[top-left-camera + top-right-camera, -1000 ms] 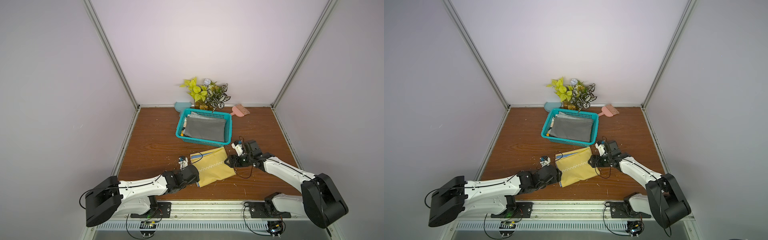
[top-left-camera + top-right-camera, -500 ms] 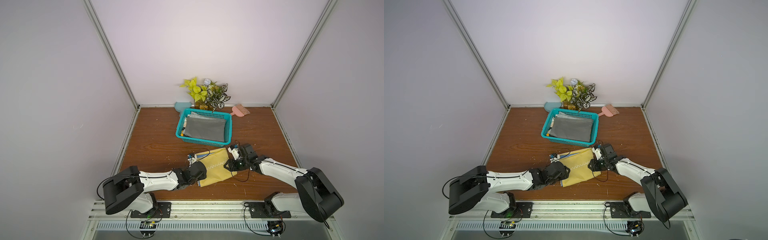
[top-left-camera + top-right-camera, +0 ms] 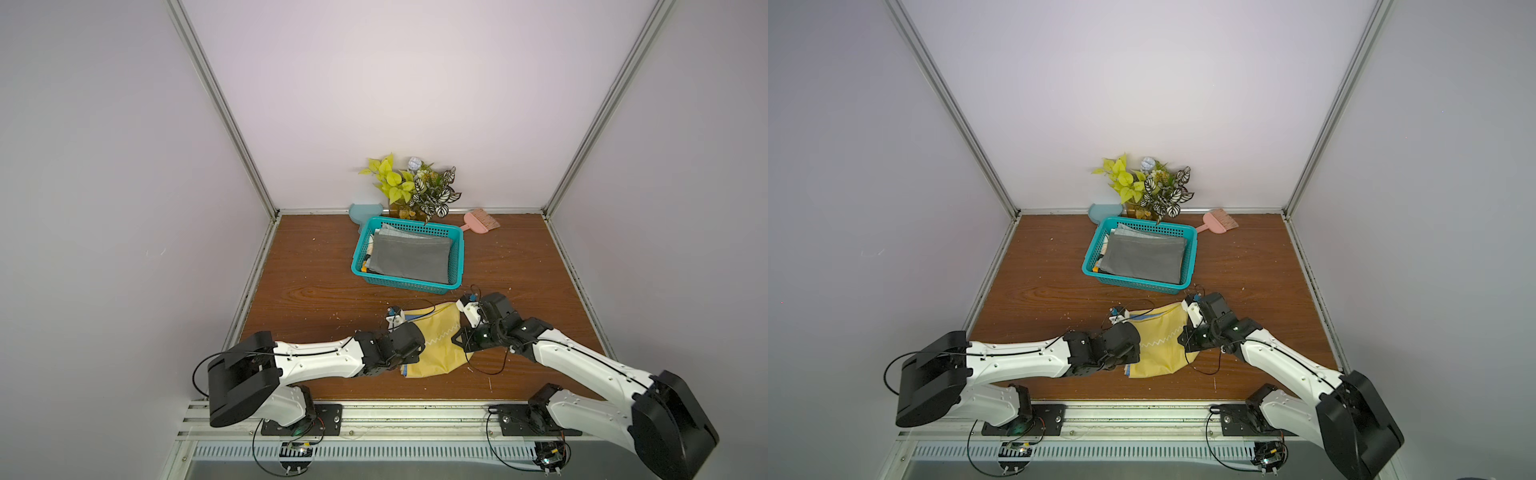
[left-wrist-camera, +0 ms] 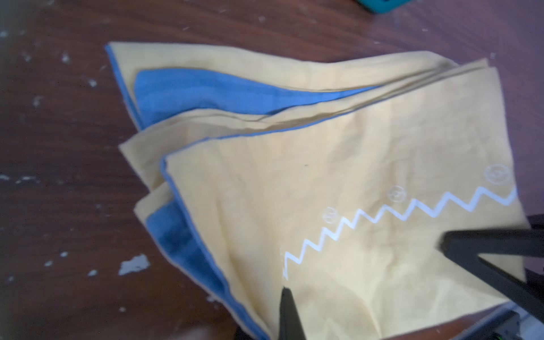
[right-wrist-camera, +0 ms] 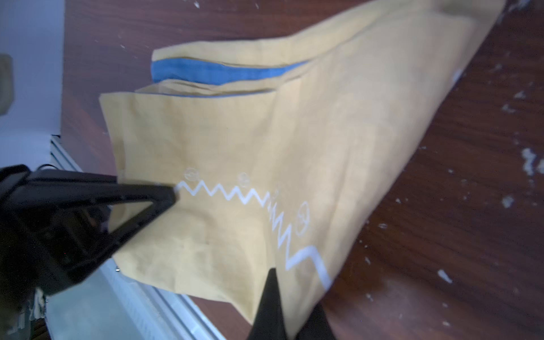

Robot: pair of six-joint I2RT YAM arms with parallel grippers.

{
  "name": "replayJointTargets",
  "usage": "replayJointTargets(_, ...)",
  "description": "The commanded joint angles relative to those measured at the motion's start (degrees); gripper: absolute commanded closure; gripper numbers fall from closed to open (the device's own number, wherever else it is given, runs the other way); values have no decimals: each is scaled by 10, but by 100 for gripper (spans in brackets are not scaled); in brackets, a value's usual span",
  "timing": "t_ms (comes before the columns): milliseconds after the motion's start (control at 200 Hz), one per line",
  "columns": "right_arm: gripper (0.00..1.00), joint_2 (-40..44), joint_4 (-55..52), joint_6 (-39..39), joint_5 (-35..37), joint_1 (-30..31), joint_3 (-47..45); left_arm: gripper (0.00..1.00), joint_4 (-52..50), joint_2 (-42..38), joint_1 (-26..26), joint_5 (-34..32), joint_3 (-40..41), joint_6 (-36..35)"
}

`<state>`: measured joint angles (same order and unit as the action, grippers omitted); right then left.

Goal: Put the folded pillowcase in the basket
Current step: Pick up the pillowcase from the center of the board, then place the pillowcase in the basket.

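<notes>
Item 1. Your left gripper (image 3: 419, 347): jaws clamped on the pillowcase (image 3: 439, 347), at the cloth edge on its own side. In its wrist view one black fingertip (image 4: 286, 297) lies on the yellow top layer. The partner finger is hidden under the cloth.

Item 2. Your right gripper (image 3: 457, 337): also pinched onto the pillowcase, at the opposite edge, facing the left gripper. Its upper finger (image 5: 272, 291) presses on the top layer just beside the white zigzag line.

Item 3. Pillowcase: folded, yellow, with blue lining showing where the layers gape. It spans the gap between your two grippers and is bunched and bowed there. You cannot tell whether it is clear of the table (image 3: 316, 270).

Item 4. Basket (image 3: 458, 257): teal, lattice-sided, ahead of both grippers and beyond their fingertips. It is apart from the pillowcase, with bare wood between. Its front corner is near your right gripper and farther from your left.

Item 5. Grey cloth (image 3: 409, 257): folded, lying in the basket on top of other folded layers.

Item 6. Past the basket, well away from both grippers, against the back wall: plant (image 3: 415, 187), pink brush (image 3: 482, 219), teal dustpan (image 3: 359, 212).
</notes>
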<state>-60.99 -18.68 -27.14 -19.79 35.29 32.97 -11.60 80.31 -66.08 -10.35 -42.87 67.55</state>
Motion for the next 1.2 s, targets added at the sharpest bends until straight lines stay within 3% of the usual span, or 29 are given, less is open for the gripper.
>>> replayJointTargets(0,100,43,-53,-16,-3,4,83,100,-75,-16,-14,-7,-65,-41)
replayJointTargets(105,100,43,-92,-2,0,3,170,100,-76,-49,-14,-12,-104,-61)
replayJointTargets(255,100,16,-108,27,28,-2,273,100,-132,-83,1,-76,-183,-114)
replayJointTargets(410,100,-46,-61,42,23,-30,327,99,-137,-110,98,-82,-202,-196)
replayJointTargets(485,100,-82,-18,40,19,-48,341,99,-108,-109,178,-40,-199,-241)
replayJointTargets(636,100,-169,44,43,28,-62,380,99,-29,-54,315,64,-208,-329)
replayJointTargets(786,100,-233,81,50,55,-71,397,99,29,38,391,136,-246,-385)
replayJointTargets(896,100,-266,100,52,63,-86,397,99,41,105,415,170,-292,-407)
replayJointTargets(1061,100,-298,128,44,63,-108,386,99,35,186,420,166,-351,-431)
replayJointTargets(1196,84,-329,135,44,62,-116,386,99,36,232,426,158,-363,-436)
